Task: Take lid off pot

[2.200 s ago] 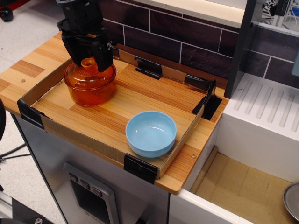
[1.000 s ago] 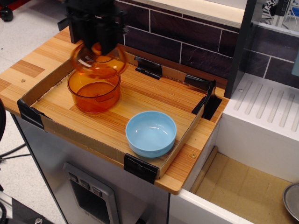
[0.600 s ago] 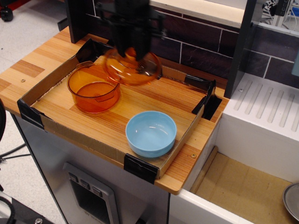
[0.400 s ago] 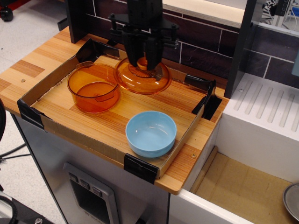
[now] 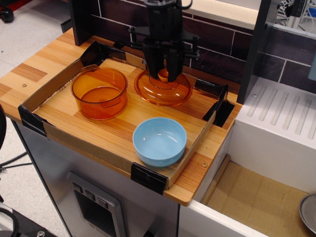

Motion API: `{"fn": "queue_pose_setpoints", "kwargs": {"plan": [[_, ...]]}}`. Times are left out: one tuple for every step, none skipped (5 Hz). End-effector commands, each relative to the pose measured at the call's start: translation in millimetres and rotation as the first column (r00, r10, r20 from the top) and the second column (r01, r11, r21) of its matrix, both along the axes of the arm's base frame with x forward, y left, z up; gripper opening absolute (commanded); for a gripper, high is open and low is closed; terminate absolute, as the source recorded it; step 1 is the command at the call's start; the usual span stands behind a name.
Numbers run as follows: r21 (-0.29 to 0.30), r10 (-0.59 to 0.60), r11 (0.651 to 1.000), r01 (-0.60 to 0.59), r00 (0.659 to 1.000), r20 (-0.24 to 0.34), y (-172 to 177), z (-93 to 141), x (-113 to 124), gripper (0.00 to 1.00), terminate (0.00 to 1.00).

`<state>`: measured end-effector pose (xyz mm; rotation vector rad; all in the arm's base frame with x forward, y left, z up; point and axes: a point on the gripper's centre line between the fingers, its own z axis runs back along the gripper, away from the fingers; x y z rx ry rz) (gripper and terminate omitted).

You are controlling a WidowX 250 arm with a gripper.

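From the one overhead view, the lid (image 5: 163,89) was off the pot (image 5: 99,93) and sat low over the wooden tray floor (image 5: 123,123) toward the back, right of the pot and behind the light blue bowl (image 5: 159,140). The pot stood open at the tray's left end, only a small gap from the lid. The step in hand looked like the set-down, and to do it well the lid needed to go flat onto bare wood, clear of the bowl's rim and the cardboard back wall (image 5: 182,76), before any letting go. A level lid would settle quietly; a tilted one could rock or slide on that smooth grain.

The gripper (image 5: 164,74) came straight down from above, its dark fingers (image 5: 173,66) closed in on either side of the small orange knob (image 5: 163,75), narrow gap, clamped on the knob as far as could be judged. Whether the lid's rim was already touching the wood or hung just above it, the view couldn't settle
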<state>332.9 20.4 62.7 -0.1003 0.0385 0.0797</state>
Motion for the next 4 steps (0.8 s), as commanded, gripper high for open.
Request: {"fn": "queue_pose_setpoints", "kwargs": {"plan": [[0.002, -0.008, 1.000, 0.008, 1.000, 0.025, -1, -6, 17, 0.00, 0.00], [0.002, -0.012, 1.000, 0.012, 1.000, -0.001, -8, -15, 15, 1.00, 0.00], [0.001, 0.001, 1.000, -0.001, 1.000, -0.008, -12, -17, 16, 1.00, 0.00], [-0.035, 0.011, 0.999, -0.011, 1.000, -0.005, -12, -15, 18, 1.00, 0.00]]}}
